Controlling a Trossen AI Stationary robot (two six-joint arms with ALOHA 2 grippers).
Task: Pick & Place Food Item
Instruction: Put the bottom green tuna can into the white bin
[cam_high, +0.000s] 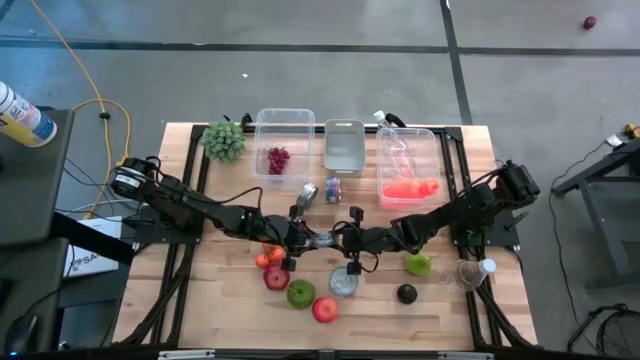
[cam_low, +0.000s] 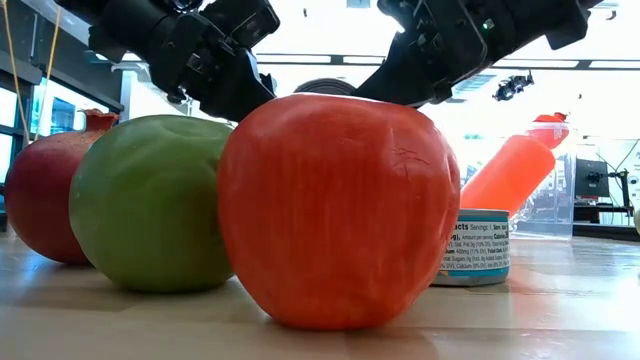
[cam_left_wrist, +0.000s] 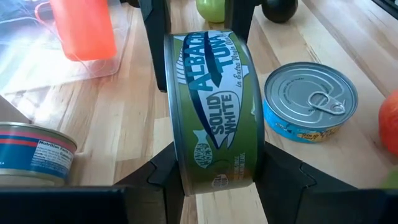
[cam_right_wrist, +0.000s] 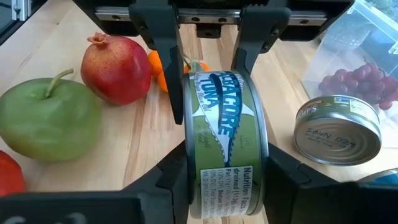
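A green albacore tuna can (cam_left_wrist: 214, 112) stands on edge in the air over the middle of the table (cam_high: 440, 310), with both grippers on it. My left gripper (cam_high: 312, 238) comes from the table's left and is shut on it. My right gripper (cam_high: 352, 240) comes from the table's right and is shut on the same can (cam_right_wrist: 227, 137). In the low view a red apple (cam_low: 335, 210) hides the can. My left gripper pinches the can between its two fingers, one on each flat face, at the rim nearest that arm (cam_left_wrist: 177, 168). The fingers slant slightly downward from the table's left. The can stands on edge, label band up, apparently clear of the table. My right gripper pinches the same can across its two flat faces at the opposite rim (cam_right_wrist: 189, 186). Its fingers slant slightly downward from the table's right, facing the left gripper's fingers (cam_right_wrist: 165, 68).
An upright blue can (cam_left_wrist: 311, 102) and a can lying on its side (cam_right_wrist: 339, 130) sit close by. A pomegranate (cam_right_wrist: 115, 68) and a green apple (cam_right_wrist: 46, 121) lie near the front. Bins with grapes (cam_high: 283, 145), a grey box (cam_high: 343, 145) and orange food (cam_high: 408, 165) line the far edge.
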